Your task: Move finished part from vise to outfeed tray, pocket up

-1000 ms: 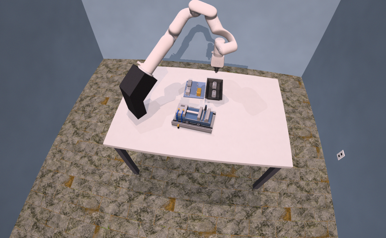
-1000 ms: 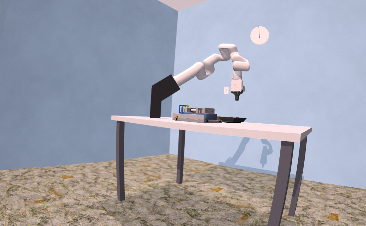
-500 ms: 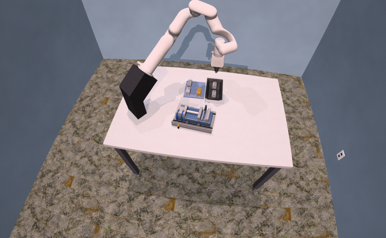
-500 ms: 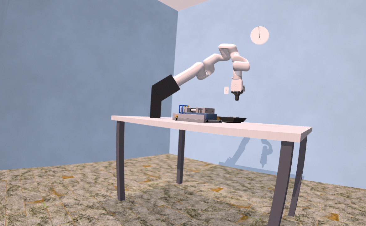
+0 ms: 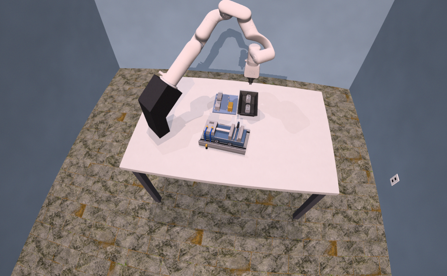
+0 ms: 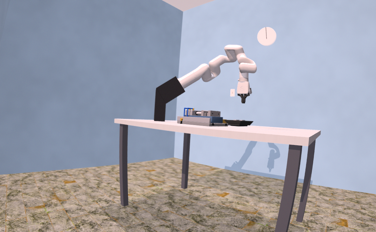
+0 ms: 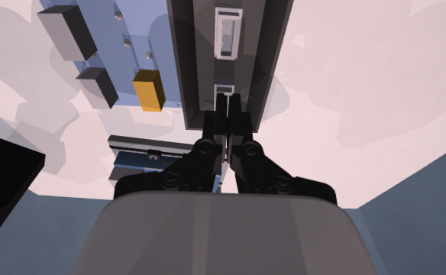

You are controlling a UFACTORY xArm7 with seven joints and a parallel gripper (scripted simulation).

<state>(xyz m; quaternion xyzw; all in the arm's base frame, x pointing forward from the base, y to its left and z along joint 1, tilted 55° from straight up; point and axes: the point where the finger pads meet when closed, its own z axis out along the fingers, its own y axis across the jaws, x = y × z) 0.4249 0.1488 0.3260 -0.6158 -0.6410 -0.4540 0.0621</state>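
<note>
White arm (image 6: pixel 212 67) rises from a black angled base (image 6: pixel 166 96) at the table's (image 5: pixel 279 161) far left, climbs to a high elbow, then folds down so the wrist points straight at the table. Tool (image 6: pixel 243 100) hangs well above the table, over the far end of the black tray (image 5: pixel 241 102); in the wrist view its fingers are pressed together, clenched on nothing. Tray holds two pale parts lying flat with pockets up: one at the far end (image 5: pixel 249 98), one at the near end (image 5: pixel 248 108); in the wrist view one part (image 7: pixel 228 32) shows whole and the other is mostly hidden behind the fingertips. Which of the two came from the vise cannot be told. Left of the tray, a blue plate (image 5: pixel 222 109) carries grey blocks and an orange block (image 5: pixel 230 105). Nearer, the vise (image 5: pixel 225 135) sits on its grey base with blue tubing at its left end.
</note>
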